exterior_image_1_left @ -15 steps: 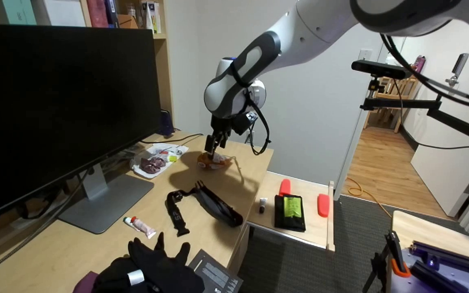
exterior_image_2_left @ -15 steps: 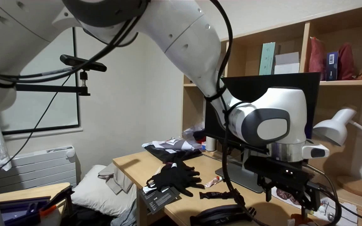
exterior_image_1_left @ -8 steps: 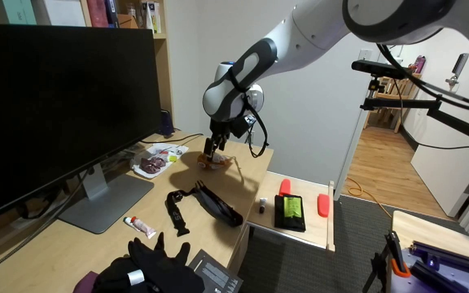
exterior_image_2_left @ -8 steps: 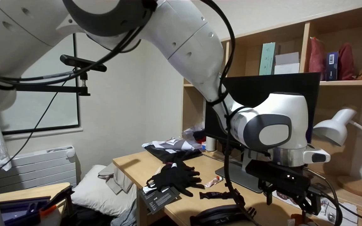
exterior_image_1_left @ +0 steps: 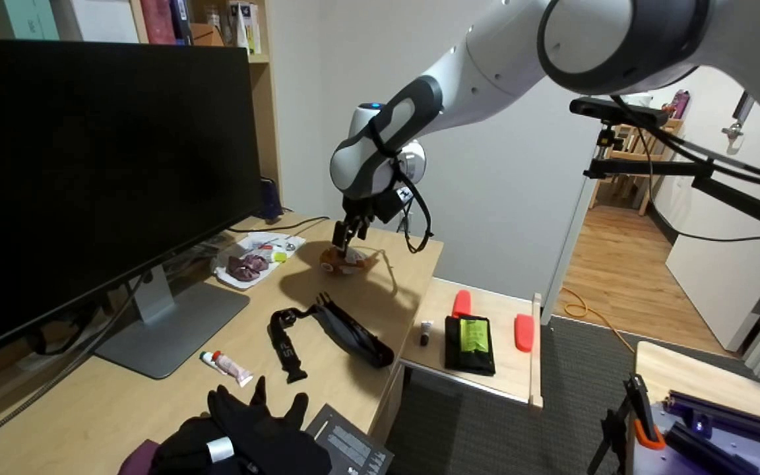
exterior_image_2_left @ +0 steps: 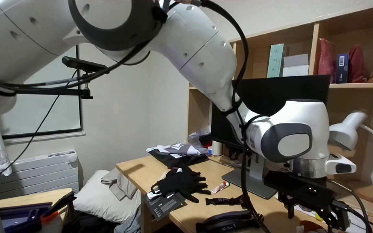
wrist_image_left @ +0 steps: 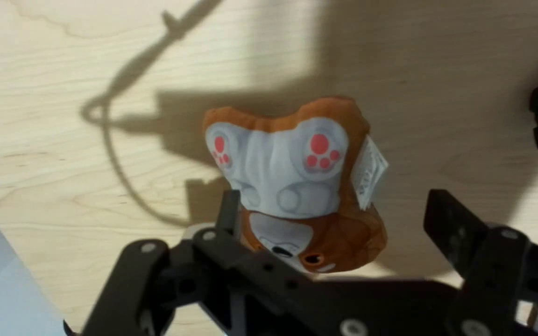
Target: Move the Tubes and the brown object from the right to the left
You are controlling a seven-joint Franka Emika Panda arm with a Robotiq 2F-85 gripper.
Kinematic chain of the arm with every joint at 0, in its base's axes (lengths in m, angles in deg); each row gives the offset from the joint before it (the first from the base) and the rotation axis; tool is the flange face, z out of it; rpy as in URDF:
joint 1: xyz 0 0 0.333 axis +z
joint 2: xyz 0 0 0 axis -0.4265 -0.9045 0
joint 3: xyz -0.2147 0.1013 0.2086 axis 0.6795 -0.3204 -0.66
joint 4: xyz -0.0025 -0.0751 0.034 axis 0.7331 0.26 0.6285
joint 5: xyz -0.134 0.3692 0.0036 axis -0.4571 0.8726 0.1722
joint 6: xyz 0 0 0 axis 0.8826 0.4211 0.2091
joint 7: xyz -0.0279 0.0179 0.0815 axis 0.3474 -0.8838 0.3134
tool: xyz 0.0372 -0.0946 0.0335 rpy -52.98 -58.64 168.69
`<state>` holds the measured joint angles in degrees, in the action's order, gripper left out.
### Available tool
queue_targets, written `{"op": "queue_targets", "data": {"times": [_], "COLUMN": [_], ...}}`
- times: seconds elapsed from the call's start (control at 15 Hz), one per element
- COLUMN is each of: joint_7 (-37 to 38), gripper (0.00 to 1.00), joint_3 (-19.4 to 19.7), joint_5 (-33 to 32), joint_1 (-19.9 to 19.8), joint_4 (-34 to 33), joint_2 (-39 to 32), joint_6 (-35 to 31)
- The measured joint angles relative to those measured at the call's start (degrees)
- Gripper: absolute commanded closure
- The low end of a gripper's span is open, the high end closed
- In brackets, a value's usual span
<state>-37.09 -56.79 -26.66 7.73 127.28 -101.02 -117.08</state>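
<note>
The brown object is a brown and white plush toy (wrist_image_left: 287, 186) with pink paw prints and a white tag. It lies on the desk; it also shows in an exterior view (exterior_image_1_left: 346, 262), and partly at the bottom edge of an exterior view (exterior_image_2_left: 310, 227). My gripper (wrist_image_left: 334, 203) is open over it, fingers wide apart. The toy lies nearer the left finger, with a gap to the right finger in the wrist view. The gripper also shows in both exterior views (exterior_image_1_left: 348, 239) (exterior_image_2_left: 316, 217). The tubes (exterior_image_1_left: 229, 367) (exterior_image_2_left: 220, 187) lie together near the monitor stand, with red and green caps.
A monitor (exterior_image_1_left: 103, 178) stands on the desk. A black strap pouch (exterior_image_1_left: 353, 333) lies between toy and tubes. Black gloves (exterior_image_1_left: 248, 429) lie at the near end. A white tray (exterior_image_1_left: 245, 284) with small items is beside the toy. A lamp (exterior_image_2_left: 345, 129) stands behind.
The upper arm has come lower, and the wrist and gripper have shifted slightly to the right in an exterior view. The gripper stays open over the toy; toy and tubes have not moved.
</note>
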Motion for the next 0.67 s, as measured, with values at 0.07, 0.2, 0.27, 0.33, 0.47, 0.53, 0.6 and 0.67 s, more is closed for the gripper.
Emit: {"op": "queue_targets", "data": {"times": [0.07, 0.2, 0.27, 0.33, 0.47, 0.53, 0.6, 0.67], "joint_7": [0.2, 0.4, 0.6, 0.7, 0.8, 0.8, 0.8, 0.8], "gripper": [0.0, 0.0, 0.0, 0.0, 0.0, 0.0, 0.0, 0.0], "joint_3": [0.4, 0.8, 0.8, 0.8, 0.4, 0.1, -0.2, -0.3], "joint_5": [0.0, 0.0, 0.0, 0.0, 0.0, 0.0, 0.0, 0.0], "joint_1": [0.0, 0.0, 0.1, 0.2, 0.2, 0.2, 0.3, 0.3], "joint_4": [-0.9, -2.9, -3.9, -5.1, -7.8, -9.3, -10.9, -12.4], "joint_2": [-0.7, -2.6, -3.8, -5.1, -7.9, -9.3, -10.5, -11.6], "joint_6": [0.0, 0.1, 0.1, 0.1, 0.7, 1.6, 2.3, 3.0]}}
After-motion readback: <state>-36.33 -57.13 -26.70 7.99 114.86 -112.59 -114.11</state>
